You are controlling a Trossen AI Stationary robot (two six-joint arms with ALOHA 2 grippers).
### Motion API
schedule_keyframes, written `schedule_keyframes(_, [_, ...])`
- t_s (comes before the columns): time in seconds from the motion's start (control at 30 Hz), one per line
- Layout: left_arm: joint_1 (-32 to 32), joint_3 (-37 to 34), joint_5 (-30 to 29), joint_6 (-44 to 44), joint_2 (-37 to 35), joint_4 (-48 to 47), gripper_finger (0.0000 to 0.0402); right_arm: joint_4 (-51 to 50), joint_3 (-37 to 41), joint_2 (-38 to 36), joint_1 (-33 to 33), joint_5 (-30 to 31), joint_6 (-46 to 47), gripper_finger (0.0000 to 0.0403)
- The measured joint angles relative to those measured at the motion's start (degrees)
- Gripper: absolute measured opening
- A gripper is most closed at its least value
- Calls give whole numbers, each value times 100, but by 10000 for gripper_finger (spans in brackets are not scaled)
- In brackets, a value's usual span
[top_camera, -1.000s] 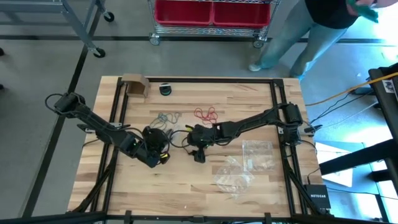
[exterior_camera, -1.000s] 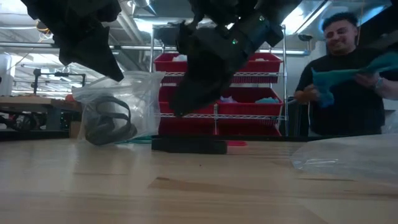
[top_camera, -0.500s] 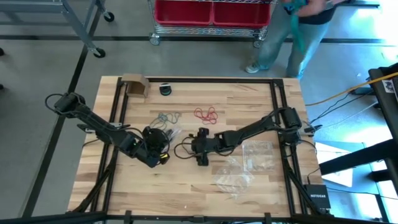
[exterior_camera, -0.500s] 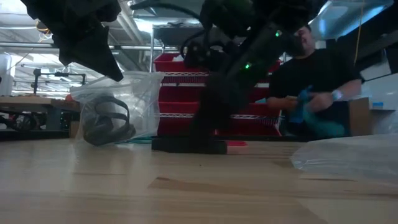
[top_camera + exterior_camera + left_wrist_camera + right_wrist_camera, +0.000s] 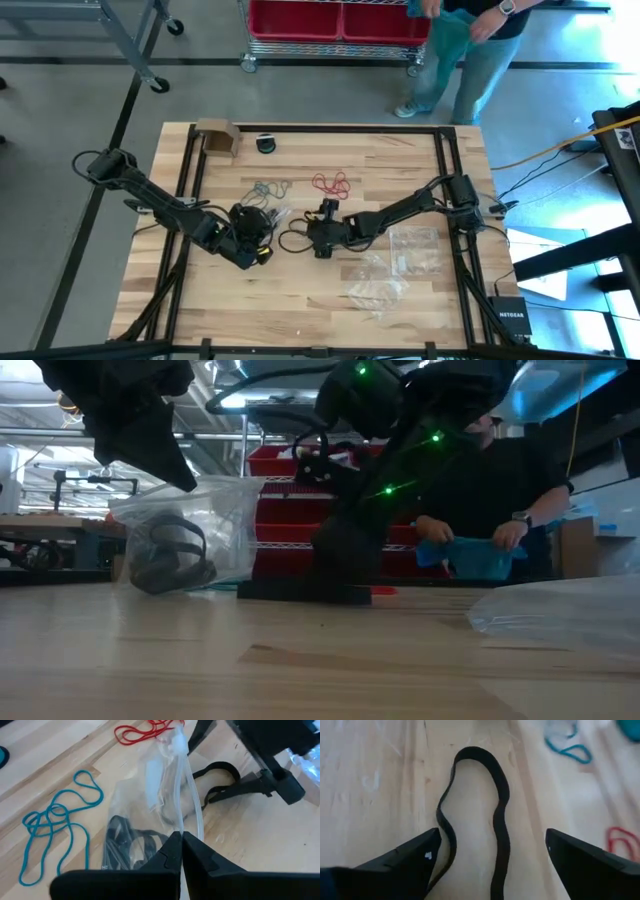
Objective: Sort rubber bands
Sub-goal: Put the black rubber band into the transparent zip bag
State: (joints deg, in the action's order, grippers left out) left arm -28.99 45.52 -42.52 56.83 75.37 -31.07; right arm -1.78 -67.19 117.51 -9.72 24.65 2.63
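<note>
1 black rubber band lies flat on the wood, between the spread fingers of the right gripper, whose jaws stand wide open and hold nothing. More black bands sit inside a clear zip bag, its edge pinched in the fully closed jaws of the left gripper. Teal bands lie loose beside that bag; red bands lie past its far end. 2 more clear bags rest on the table, beside the right arm.
</note>
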Motion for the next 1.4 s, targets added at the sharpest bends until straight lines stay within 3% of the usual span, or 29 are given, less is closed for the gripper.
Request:
schedule_keyframes(0.27, [0,0,2,-1,0,-2,0,91,-9,22,524,-1260,72,356])
schedule_keyframes(0.37, [-7,0,34,-13,0,-2,0,67,-12,28,612,-1733,148,331])
schedule_keyframes(0.5, [-9,0,37,-23,0,-2,0,21,-14,31,602,-1950,164,253])
schedule_keyframes(0.8, [-11,0,87,-54,0,7,0,148,-1,48,593,-2079,747,19])
schedule_keyframes(1.07, [-26,377,1021,-391,0,-21,0,113,21,-351,190,-1975,644,4])
schedule_keyframes(1.23, [-28,680,1121,-610,0,-285,0,156,13,-1013,-94,-1941,641,3])
schedule_keyframes(1.4, [30,774,1124,-627,0,-437,0,612,8,-1693,-334,-1521,563,2])
